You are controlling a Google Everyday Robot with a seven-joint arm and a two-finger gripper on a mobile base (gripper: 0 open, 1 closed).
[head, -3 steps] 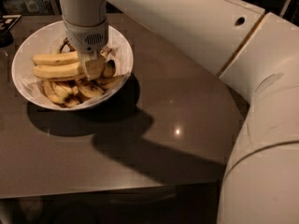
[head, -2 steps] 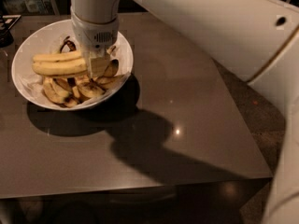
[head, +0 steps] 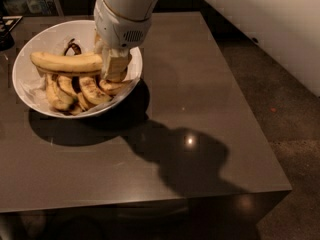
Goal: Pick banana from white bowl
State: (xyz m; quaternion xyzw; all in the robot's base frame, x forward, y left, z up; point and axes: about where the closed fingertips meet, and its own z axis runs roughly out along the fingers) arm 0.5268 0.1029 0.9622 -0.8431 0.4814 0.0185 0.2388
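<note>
Moved: arm [head: 131, 4] bulk now at upper right; gripper [head: 114, 68] up and to the right at white bowl [head: 29, 46].
Fingers [head: 117, 63]: closed on right end of banana [head: 65, 62].
Banana: atop pile [head: 75, 91] in bowl.
Left: I lift it clear.

gripper [head: 115, 67] in white bowl [head: 23, 54], perhaps touching banana [head: 65, 62]
</note>
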